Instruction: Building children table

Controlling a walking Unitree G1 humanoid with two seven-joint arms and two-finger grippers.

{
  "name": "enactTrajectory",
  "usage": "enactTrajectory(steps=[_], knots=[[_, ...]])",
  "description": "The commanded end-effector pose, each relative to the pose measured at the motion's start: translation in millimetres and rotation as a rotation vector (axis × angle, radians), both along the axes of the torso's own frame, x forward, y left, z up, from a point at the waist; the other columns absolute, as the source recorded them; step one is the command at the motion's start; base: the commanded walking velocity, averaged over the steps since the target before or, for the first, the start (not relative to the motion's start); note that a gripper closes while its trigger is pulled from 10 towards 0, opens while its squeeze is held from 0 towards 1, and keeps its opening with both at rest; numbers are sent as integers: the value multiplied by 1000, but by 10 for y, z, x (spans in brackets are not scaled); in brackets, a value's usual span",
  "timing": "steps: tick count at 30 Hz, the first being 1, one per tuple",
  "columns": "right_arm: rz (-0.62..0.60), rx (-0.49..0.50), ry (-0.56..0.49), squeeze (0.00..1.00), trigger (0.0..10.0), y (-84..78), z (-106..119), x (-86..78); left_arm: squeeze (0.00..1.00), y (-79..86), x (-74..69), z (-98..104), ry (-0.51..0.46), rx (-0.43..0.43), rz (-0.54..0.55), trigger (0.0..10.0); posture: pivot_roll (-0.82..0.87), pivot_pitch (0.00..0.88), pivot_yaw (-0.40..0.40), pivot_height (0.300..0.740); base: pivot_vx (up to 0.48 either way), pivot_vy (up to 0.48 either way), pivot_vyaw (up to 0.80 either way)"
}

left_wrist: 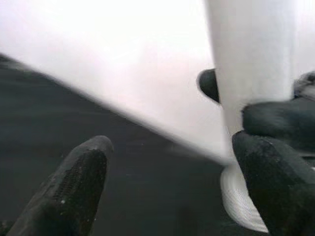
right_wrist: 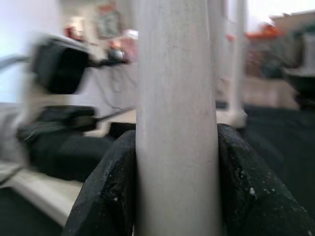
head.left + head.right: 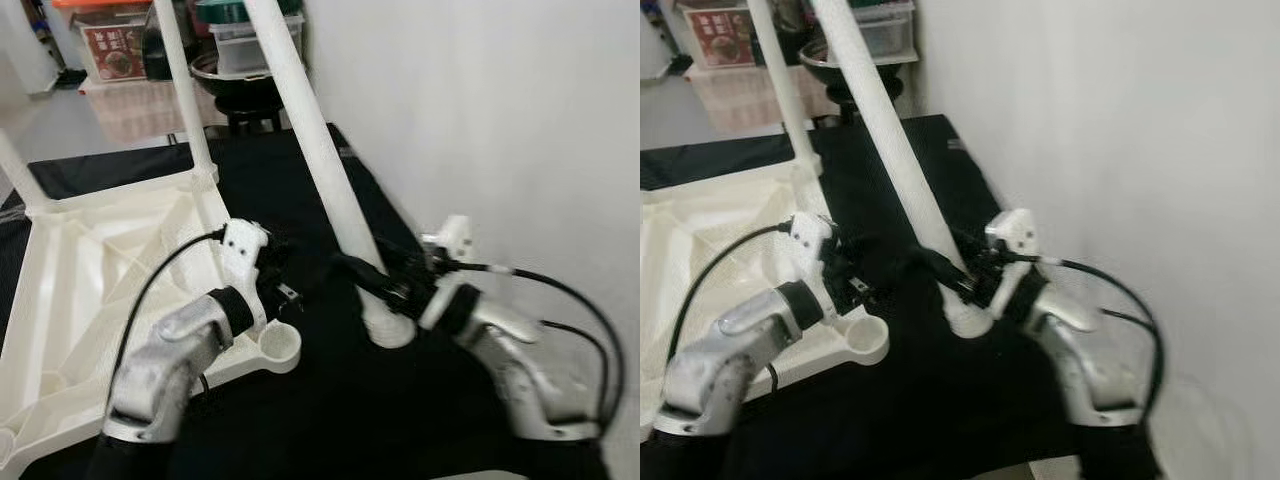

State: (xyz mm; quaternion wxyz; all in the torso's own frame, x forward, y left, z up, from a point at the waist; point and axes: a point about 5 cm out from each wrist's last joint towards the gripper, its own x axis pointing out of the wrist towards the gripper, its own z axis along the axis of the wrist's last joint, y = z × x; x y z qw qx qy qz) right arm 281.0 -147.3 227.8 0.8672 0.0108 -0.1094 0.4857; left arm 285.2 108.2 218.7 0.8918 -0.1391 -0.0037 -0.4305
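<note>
The right gripper (image 3: 372,278) is pinching a white table leg (image 3: 318,150) low on its shaft, its two black fingers (image 2: 106,196) pressing against either side of the tube, and the leg is leaning up and away from its flared foot, which is hanging in the air above the black mat (image 3: 330,400) just beside the wall. The left gripper (image 3: 283,285) is hovering close by with its fingers (image 1: 74,187) spread and holding nothing, poised near the corner socket (image 3: 279,345) of the upturned white tabletop (image 3: 80,290). That tabletop is lying underside-up along the mat's left side, with two other legs already standing in its far corners. The risk I am seeing is in the lean: the leg is long and the hold is low, so it may be swinging or twisting in the fingers as it is carried across, and its foot could be catching the socket's rim instead of dropping in, nudging the light tabletop across the mat. The wall is also crowding the right arm. The mat is covering a pale floor, a plain white wall (image 3: 500,120) is running along the right, and storage bins (image 3: 110,40) and a dark bowl-shaped pan (image 3: 235,75) are crowding the far end.
</note>
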Motion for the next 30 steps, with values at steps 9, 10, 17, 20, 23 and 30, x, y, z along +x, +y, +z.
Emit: enactTrajectory(steps=[9, 10, 17, 20, 23, 30], knots=[[56, -127, 5, 0, 10000, -111, -161, -75, 1000, 110, -226, 547, -134, -291, -318, 10000, -139, 74, 37, 740, 0, 0, 0], [40, -134, 3, 0, 10000, -121, -169, -55, 1000, 132, -259, 574, -157, -291, -345, 10000, -139, 74, 37, 740, 0, 0, 0], [43, -134, 0, 0, 10000, -157, -164, -39, 1000, 205, -306, 622, -151, -279, -383, 10000, -139, 74, 35, 740, 0, 0, 0], [106, -153, -12, 0, 10000, -109, -157, -104, 1000, 265, -262, 659, -153, -304, -332, 10000, -140, 74, 32, 740, 0, 0, 0], [166, -196, -22, 0, 10000, -46, -169, -167, 1000, 289, -227, 680, -153, -317, -302, 10000, -146, 74, 33, 740, 0, 0, 0], [239, -261, -43, 0, 10000, 54, -197, -246, 1000, 245, -216, 695, -153, -328, -318, 10000, -149, 74, 35, 740, 0, 0, 0]])
